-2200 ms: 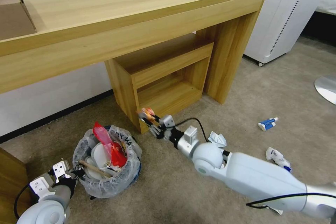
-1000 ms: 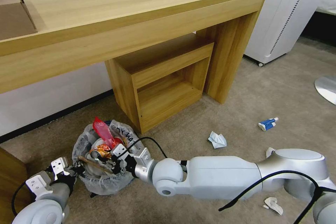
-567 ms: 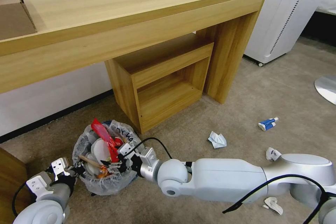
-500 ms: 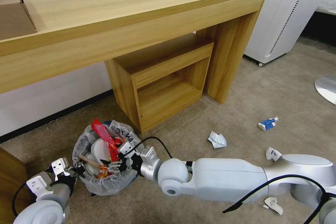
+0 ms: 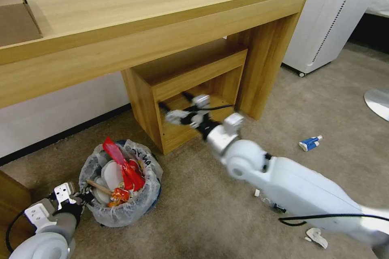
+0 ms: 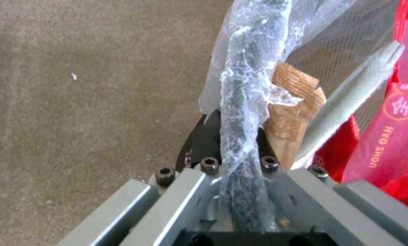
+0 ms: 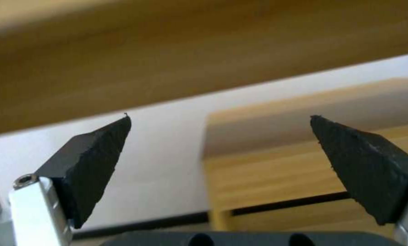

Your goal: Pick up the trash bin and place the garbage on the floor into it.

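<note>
The trash bin (image 5: 139, 206), blue with a crinkly plastic liner, stands on the floor (image 5: 194, 218) at lower left, heaped with red wrappers (image 5: 121, 162), a wooden stick (image 5: 99, 187) and an orange wrapper (image 5: 120, 194). My left gripper (image 5: 81, 198) is shut on its near rim; the left wrist view shows the fingertips (image 6: 199, 136) pinching the bagged rim (image 6: 240, 85) beside a red wrapper (image 6: 395, 130). My right gripper (image 5: 175, 103) hangs open in the air before the low shelf; the right wrist view shows nothing between its pads (image 7: 94, 160). Garbage on the floor: a blue-white packet (image 5: 310, 143) and white paper (image 5: 316, 237).
A long wooden desk (image 5: 162, 16) spans the back, with a low open shelf unit (image 5: 190, 89) under it just behind the right gripper. A cardboard box (image 5: 16, 12) sits on the desk. A white appliance on castors (image 5: 332, 16) stands far right, a metal disc base (image 5: 379, 103) beside it.
The right gripper let the orange wrapper drop into the bin, then rose up and away toward the shelf, open. The left gripper kept its hold on the rim.
</note>
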You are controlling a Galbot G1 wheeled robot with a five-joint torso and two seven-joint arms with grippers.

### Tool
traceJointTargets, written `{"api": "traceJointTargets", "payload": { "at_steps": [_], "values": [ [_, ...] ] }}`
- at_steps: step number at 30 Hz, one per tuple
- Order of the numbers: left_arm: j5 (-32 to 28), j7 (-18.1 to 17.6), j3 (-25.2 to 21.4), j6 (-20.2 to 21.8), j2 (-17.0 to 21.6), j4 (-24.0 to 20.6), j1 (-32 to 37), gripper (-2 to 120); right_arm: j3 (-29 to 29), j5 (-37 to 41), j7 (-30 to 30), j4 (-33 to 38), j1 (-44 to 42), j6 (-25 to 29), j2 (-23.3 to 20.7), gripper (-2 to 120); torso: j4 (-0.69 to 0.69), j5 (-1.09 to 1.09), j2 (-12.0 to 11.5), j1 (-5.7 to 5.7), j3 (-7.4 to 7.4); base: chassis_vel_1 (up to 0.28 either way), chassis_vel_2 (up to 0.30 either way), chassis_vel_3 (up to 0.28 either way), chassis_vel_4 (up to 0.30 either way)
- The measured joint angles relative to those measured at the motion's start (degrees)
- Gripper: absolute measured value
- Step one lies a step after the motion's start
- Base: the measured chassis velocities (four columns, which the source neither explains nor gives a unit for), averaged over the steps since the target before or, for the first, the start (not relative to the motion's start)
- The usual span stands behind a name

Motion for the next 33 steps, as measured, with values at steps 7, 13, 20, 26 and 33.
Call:
{"api": "traceJointTargets", "payload": {
  "at_steps": [7, 13, 20, 26, 33],
  "values": [
    [0.1, 0.0, 0.2, 0.4, 0.1, -1.1, 0.9, 1, 16.6, -3.1, -0.4, 5.3, -14.6, -0.4, -0.8, 100, 0.02, -0.01, 0.0, 0.0, 0.0, 0.0, 0.0, 0.0, 0.0],
    [0.1, 0.0, 1.1, 0.6, 1.3, -1.9, 1.4, 1, 33.1, -8.4, -1.8, 9.4, -31.0, 1.2, 0.6, 100, 0.01, 0.0, 0.0, 0.0, -0.01, 0.0, 0.0, 0.0, 0.0],
    [0.6, 0.3, 2.0, 0.7, 2.2, -1.9, 1.5, 1, 42.3, -18.3, 2.6, 10.5, -40.4, -0.9, 4.9, 100, 0.01, 0.0, 0.0, 0.0, 0.0, 0.0, 0.0, 0.0, 0.0],
    [1.0, 0.6, 2.3, 0.8, 3.3, -1.9, 1.7, 1, 46.9, -25.7, 4.6, 9.1, -45.3, -0.7, 9.7, 100, 0.02, -0.01, 0.0, 0.0, 0.0, 0.0, 0.0, 0.0, 0.0],
    [2.1, 1.3, 2.6, 0.7, 3.7, -2.4, 2.0, 1, 50.5, -27.0, -1.1, 9.2, -49.7, 5.8, 17.7, 100, 0.02, -0.01, 0.0, 0.0, 0.0, 0.0, 0.0, 0.0, 0.0]
  ]
}}
